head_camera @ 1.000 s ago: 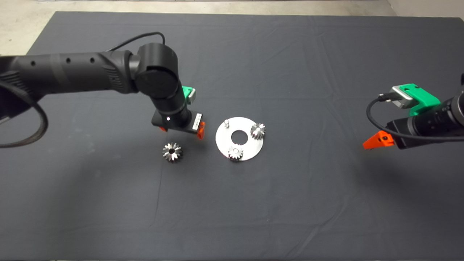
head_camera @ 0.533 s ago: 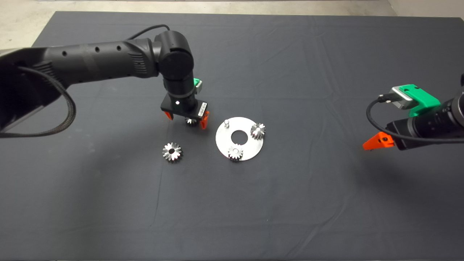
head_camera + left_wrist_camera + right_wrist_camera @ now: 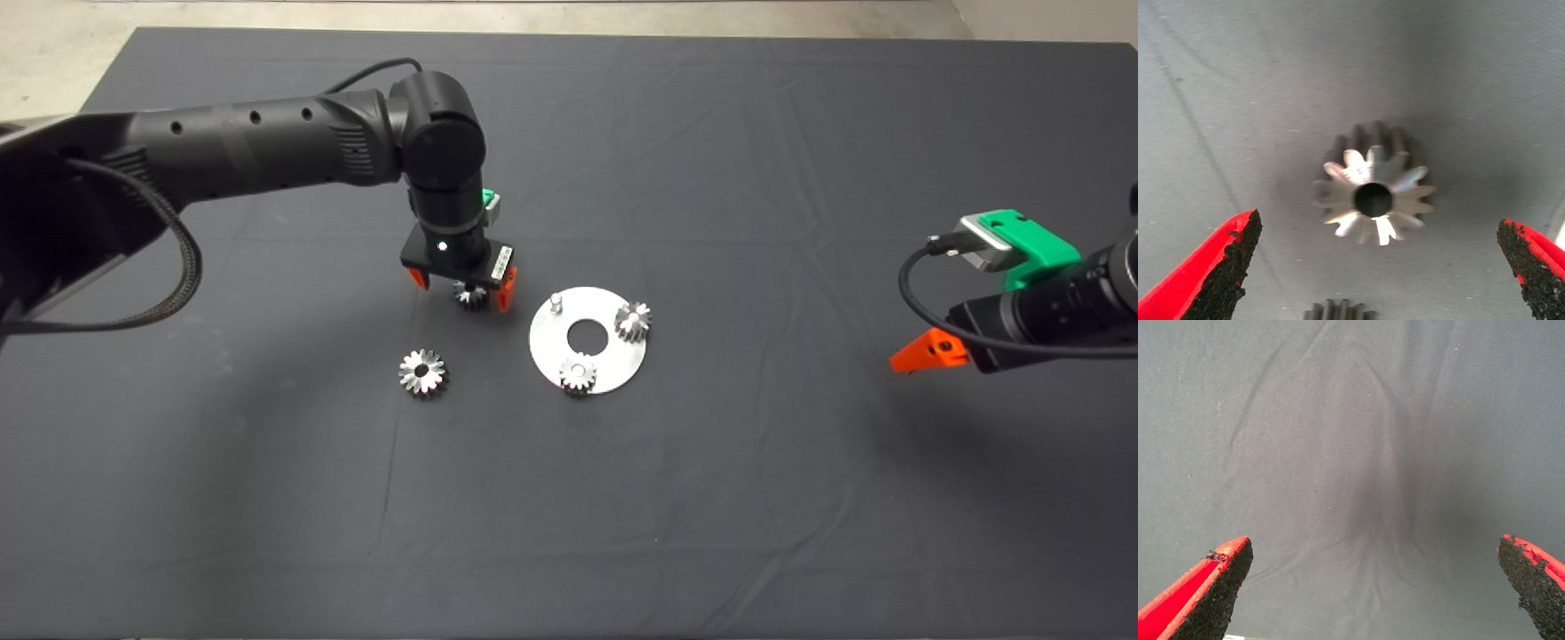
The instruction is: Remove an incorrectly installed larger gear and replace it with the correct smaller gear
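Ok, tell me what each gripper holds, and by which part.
Nothing. The left gripper is open, straddling the smaller gear without touching it; the right gripper is open too.

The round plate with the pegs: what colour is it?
Bright silver metal, with a dark centre hole; the round plate shows best in the head view.

Head view: camera above, facing down at the whole mat point(image 3: 711, 498). Left wrist view: camera on the left arm, facing straight down, close over the smaller gear point(image 3: 1373, 195), which both views share point(image 3: 470, 296). Right wrist view: camera on the right arm at the mat's right side, facing down at bare cloth; nothing there is identifiable in the head view.
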